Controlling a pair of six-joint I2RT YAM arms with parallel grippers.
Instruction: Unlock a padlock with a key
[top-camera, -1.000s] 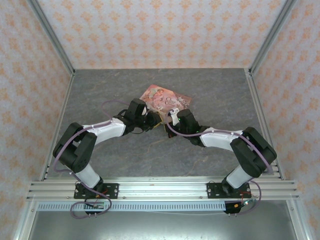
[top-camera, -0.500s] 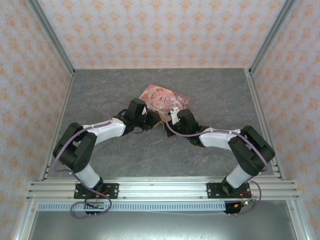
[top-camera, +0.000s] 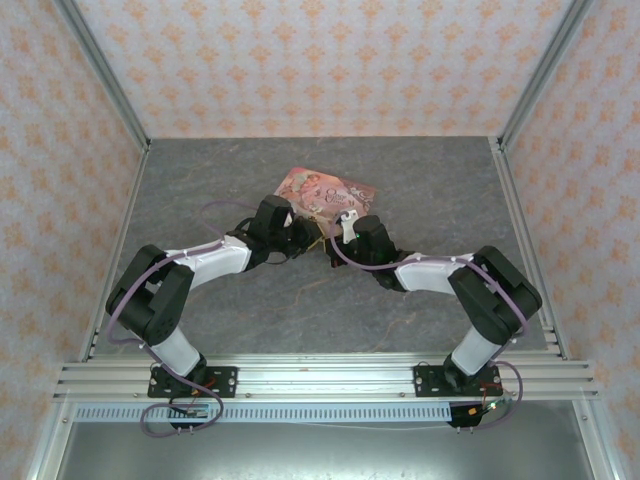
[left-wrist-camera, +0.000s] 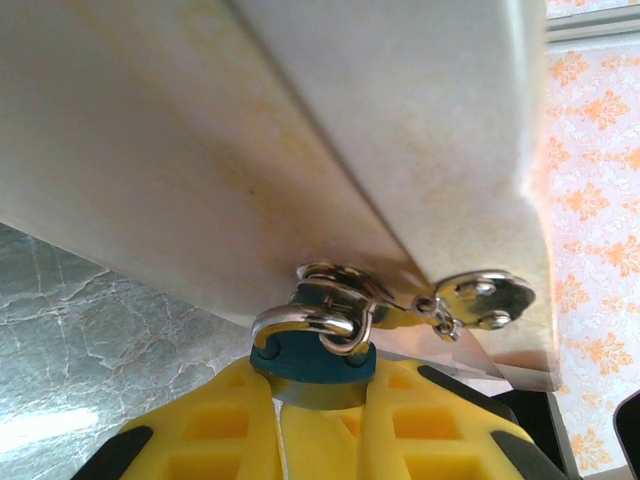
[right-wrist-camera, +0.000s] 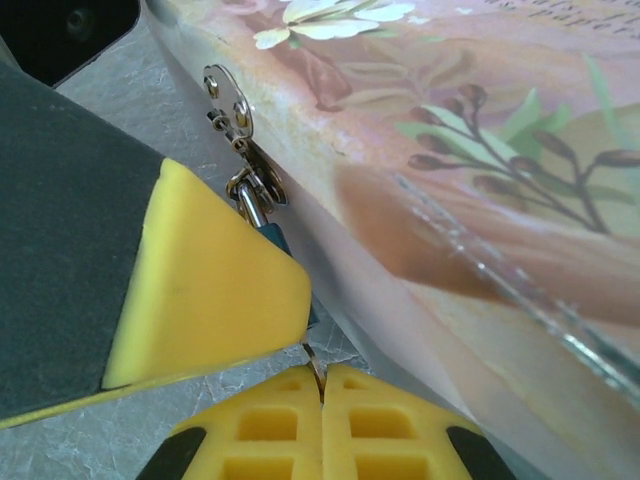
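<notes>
A tiny teal padlock (left-wrist-camera: 300, 362) sits between the yellow fingers of my left gripper (left-wrist-camera: 312, 378), which is shut on its body. Its metal shackle (left-wrist-camera: 300, 322) passes through the hasp (left-wrist-camera: 480, 298) of the pink picture-printed tin (top-camera: 325, 192). In the right wrist view, my right gripper (right-wrist-camera: 322, 378) is shut on a thin metal key (right-wrist-camera: 314, 360), whose tip points up toward the padlock (right-wrist-camera: 275, 240), partly hidden behind the left finger (right-wrist-camera: 200, 290). From above, the left gripper (top-camera: 303, 240) and the right gripper (top-camera: 335, 243) meet at the tin's near edge.
The tin's pale side (left-wrist-camera: 300, 130) looms right over the left fingers. The grey marbled table (top-camera: 250, 300) is bordered by patterned walls (top-camera: 320, 60) and an aluminium rail (top-camera: 320, 375) at the near edge.
The right arm has crept slightly forward and left toward the padlock, and the tin has shifted a little to the left. Both grips are unchanged.
</notes>
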